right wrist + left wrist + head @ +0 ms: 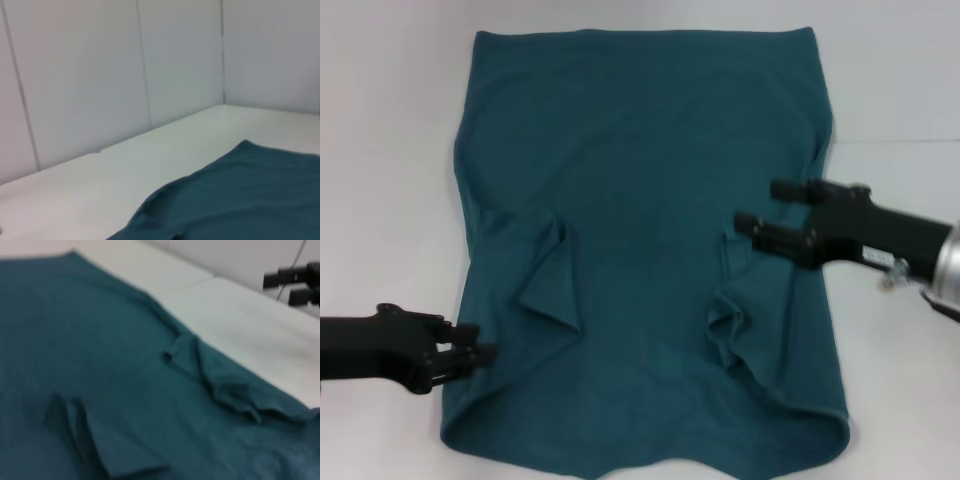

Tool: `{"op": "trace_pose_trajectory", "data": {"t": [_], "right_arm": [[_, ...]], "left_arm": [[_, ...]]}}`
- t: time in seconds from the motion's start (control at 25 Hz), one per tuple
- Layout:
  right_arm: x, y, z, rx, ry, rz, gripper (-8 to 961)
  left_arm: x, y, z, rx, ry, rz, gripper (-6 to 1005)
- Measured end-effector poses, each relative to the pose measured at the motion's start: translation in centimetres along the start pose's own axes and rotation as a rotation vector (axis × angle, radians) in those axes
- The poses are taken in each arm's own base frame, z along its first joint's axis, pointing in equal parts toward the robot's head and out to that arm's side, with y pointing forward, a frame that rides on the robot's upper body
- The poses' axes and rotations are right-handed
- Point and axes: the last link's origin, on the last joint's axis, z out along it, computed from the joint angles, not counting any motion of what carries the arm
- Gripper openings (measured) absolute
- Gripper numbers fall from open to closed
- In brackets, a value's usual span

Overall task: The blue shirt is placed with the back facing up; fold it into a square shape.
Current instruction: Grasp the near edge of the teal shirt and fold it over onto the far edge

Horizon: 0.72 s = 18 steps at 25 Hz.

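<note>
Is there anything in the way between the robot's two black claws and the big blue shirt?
Nothing visible. The large teal-blue cotton shirt lies spread on the white table. The left gripper is at its near left edge, the right gripper above its right side. No other objects show in any view.

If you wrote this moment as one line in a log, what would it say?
blue shirt: flat, both sleeves folded inward | left gripper: at shirt's left edge | right gripper: open above right side
</note>
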Motion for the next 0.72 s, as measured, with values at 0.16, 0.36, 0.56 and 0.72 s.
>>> {"op": "trace_pose_trajectory", "data": {"t": [0.16, 0.36, 0.56, 0.72], "right_arm": [[-0.7, -1.6, 2.5, 0.012, -0.026, -0.037, 714], [-1.9, -2.9, 5.5, 0.038, -0.026, -0.095, 713], [-2.7, -3.6, 6.9, 0.076, -0.029, -0.151, 712], [-3.3, -3.9, 7.2, 0.098, -0.079, -0.139, 712]], "left_arm": [[2.4, 0.9, 0.8, 0.009, -0.143, -0.062, 331], [4.5, 2.1, 1.4, 0.066, -0.242, -0.053, 327], [4.7, 1.8, 1.4, 0.157, -0.298, -0.086, 324], [4.4, 1.7, 1.7, 0.228, -0.380, -0.128, 331]]}}
